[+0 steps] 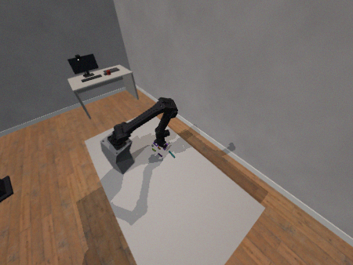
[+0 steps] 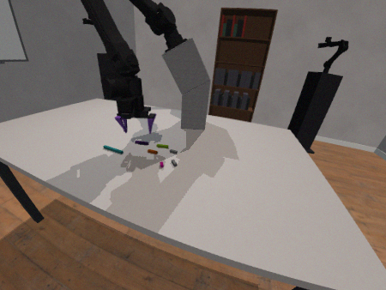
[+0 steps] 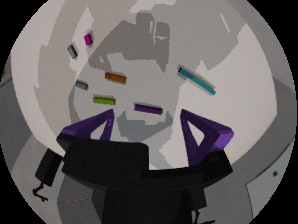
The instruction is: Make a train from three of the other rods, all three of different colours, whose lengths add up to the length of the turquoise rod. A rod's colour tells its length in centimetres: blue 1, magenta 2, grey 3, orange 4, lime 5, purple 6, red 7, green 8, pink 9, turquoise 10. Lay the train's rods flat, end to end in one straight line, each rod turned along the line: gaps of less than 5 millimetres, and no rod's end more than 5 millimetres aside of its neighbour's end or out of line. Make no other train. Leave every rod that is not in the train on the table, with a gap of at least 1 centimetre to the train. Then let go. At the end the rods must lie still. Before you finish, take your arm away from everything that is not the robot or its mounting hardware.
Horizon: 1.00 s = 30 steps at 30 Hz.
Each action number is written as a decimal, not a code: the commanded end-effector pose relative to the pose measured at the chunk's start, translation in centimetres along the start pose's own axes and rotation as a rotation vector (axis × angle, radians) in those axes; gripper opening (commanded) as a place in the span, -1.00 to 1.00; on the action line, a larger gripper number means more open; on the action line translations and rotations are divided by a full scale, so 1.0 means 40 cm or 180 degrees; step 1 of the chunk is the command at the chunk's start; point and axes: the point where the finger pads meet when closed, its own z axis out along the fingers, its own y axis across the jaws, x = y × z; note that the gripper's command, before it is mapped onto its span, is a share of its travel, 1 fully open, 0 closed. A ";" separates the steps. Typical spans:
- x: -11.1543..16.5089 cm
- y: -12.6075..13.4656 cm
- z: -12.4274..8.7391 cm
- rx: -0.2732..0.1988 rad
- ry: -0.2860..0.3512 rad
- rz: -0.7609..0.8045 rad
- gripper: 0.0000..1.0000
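My gripper (image 2: 136,124) is open and empty, hanging above the table just behind the purple rod (image 2: 141,142); the wrist view shows the gripper (image 3: 148,132) with the purple rod (image 3: 149,108) just ahead of the fingertips. The turquoise rod (image 2: 113,149) lies to the left, and also shows in the wrist view (image 3: 197,80). The lime rod (image 2: 162,146), the orange rod (image 2: 153,151), the magenta rod (image 2: 161,164) and two grey rods (image 2: 173,151) (image 2: 174,163) lie apart from each other on the table. In the wrist view I see the lime rod (image 3: 104,100), the orange rod (image 3: 115,78) and the magenta rod (image 3: 88,39).
The arm's grey base block (image 2: 191,87) stands behind the rods. A bookshelf (image 2: 242,64) and a black pedestal (image 2: 314,107) stand beyond the table. The table's front edge (image 2: 180,240) runs near the camera.
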 end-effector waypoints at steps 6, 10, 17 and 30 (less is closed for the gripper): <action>0.018 -0.068 -0.014 0.0012 -0.0005 0.0689 1.00; 0.026 -0.084 -0.015 0.0021 0.0001 0.0880 1.00; 0.040 -0.104 -0.011 0.0019 0.0018 0.1192 1.00; 0.041 -0.072 -0.002 -0.0017 0.0049 0.1101 1.00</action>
